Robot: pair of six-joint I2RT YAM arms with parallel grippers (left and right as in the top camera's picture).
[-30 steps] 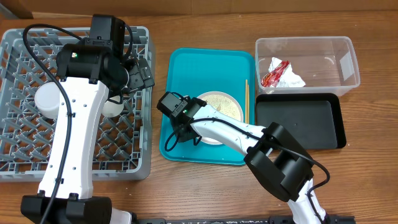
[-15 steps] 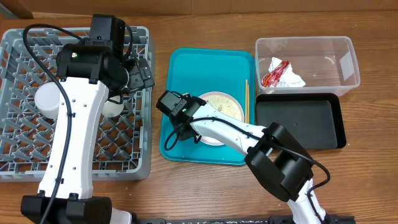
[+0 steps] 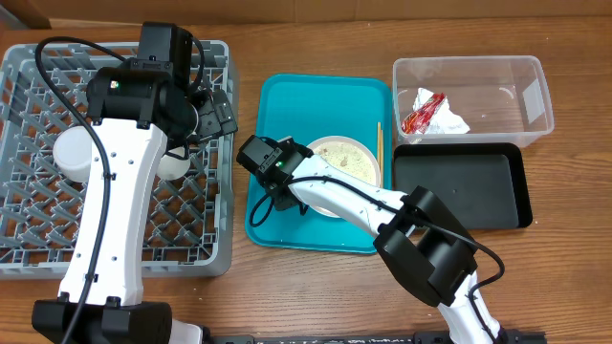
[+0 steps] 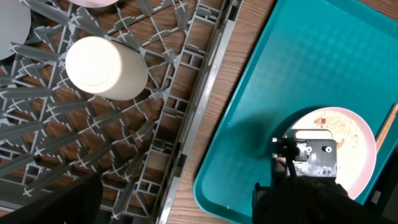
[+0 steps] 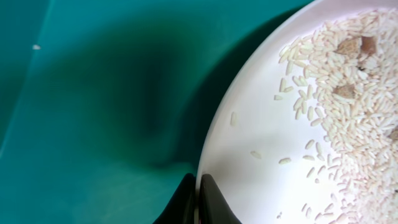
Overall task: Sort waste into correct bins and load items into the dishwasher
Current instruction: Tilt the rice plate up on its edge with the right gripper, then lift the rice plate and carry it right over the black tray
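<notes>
The right gripper (image 5: 200, 186) looks pinched shut on the left rim of the rice-strewn plate (image 3: 349, 158), which sits by the right edge of the teal tray (image 3: 325, 96), its body stretching away toward the black tray (image 3: 459, 186).

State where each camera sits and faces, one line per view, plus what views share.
Overhead: fixed above table, facing down on dish rack, teal tray, clear tub, black tray; both arms show.
Left wrist: above the rack's edge, facing down at white cup and tray; right arm shows.
Right wrist: close over tray; right end effector shut on rice dish rim.
Shared: rice dish in all three.
</notes>
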